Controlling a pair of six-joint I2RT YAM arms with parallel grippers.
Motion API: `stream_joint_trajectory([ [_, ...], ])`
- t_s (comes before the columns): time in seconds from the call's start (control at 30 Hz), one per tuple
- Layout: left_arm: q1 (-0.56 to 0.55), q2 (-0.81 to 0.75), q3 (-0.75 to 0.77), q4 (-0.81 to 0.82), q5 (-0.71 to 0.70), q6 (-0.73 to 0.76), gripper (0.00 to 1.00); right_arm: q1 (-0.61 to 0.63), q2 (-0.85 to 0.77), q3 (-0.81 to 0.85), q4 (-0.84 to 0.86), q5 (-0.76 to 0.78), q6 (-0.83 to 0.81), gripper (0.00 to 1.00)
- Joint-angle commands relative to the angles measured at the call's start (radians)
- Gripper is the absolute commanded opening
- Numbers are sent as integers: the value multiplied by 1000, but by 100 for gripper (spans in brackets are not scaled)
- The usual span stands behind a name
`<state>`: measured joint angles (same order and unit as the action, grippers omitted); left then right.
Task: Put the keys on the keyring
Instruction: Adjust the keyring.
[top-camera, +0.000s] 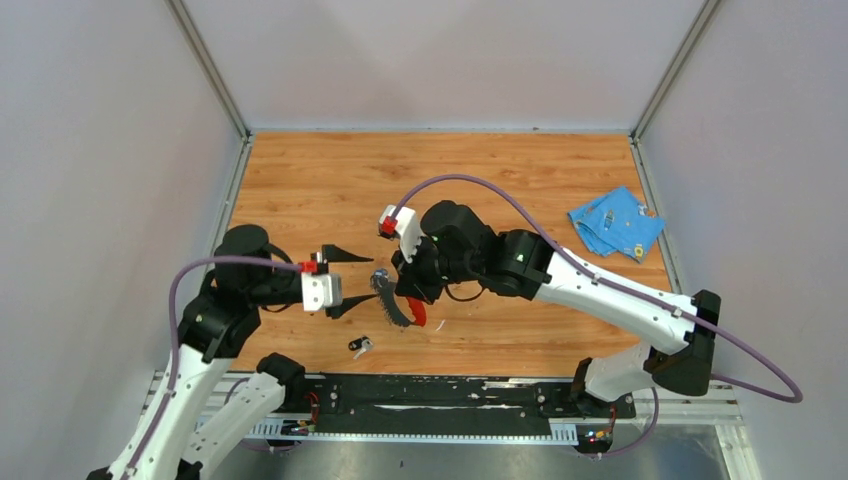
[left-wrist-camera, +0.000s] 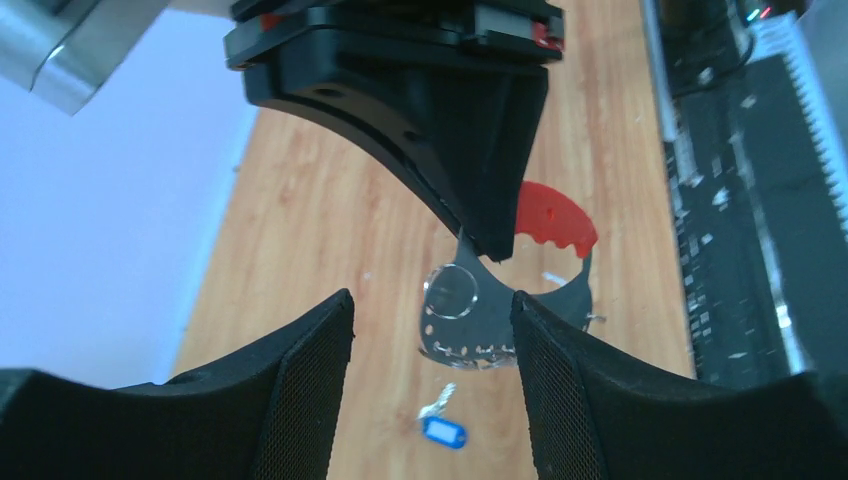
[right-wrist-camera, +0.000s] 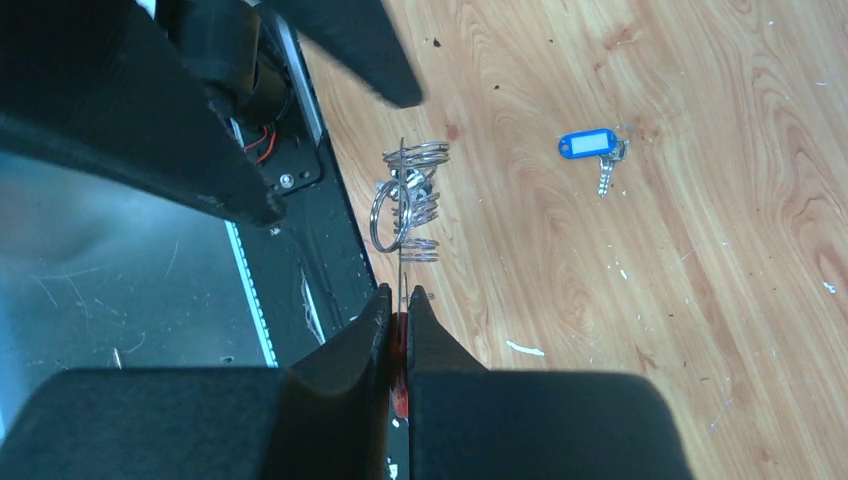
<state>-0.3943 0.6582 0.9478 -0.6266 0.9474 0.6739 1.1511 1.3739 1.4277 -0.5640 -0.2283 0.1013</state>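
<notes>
1. Top external view: the keyring (top-camera: 393, 306) is held up between the two arms, near the front edge of the table (top-camera: 500, 170). The right gripper (top-camera: 408, 298) pinches its red end, fingers closed tight on the strap.
2. In the right wrist view, several metal rings (right-wrist-camera: 408, 195) bunch at the strap's free end, edge-on to the camera.
3. The left gripper (top-camera: 372, 278) sits just beside the keyring, fingers spread wide with nothing between them.
4. The blue key (right-wrist-camera: 585, 146) lies flat on the table near the keyring, touched by neither arm. A second key, with a black head, also lies on the table near the front edge.
5. Risk: the strap is gripped by a thin edge, so a push from the left fingers could twist it or pull it free.
6. Risk: the keys are small and flat, so fingers coming down may slide one away instead of catching it.
7. Risk: the rings overlap, so a key could easily miss the opening it needs.
8. No box, tray or bowl shows. A blue cloth (top-camera: 615, 222) lies well apart at the far right.
</notes>
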Motion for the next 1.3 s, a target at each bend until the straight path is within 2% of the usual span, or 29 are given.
stream_joint_trajectory([
  [0.0,-34,-93,-66,24,-150,206,62,-2,40,77,-20,50,39,0],
  [0.23,-35,-175,-157,214,-194,175,61,-2,75,126,-28,63,73,0],
  [0.5,-50,-222,-216,244,-205,341,58,-2,107,155,-27,63,115,0],
  [0.73,-66,-243,-251,196,-206,511,57,-2,134,182,-27,55,130,0],
  [1.07,-71,-263,-243,99,-211,597,56,-2,133,175,-27,73,129,0],
  [1.27,-71,-265,-221,62,-193,578,56,-2,131,177,-27,84,130,0],
])
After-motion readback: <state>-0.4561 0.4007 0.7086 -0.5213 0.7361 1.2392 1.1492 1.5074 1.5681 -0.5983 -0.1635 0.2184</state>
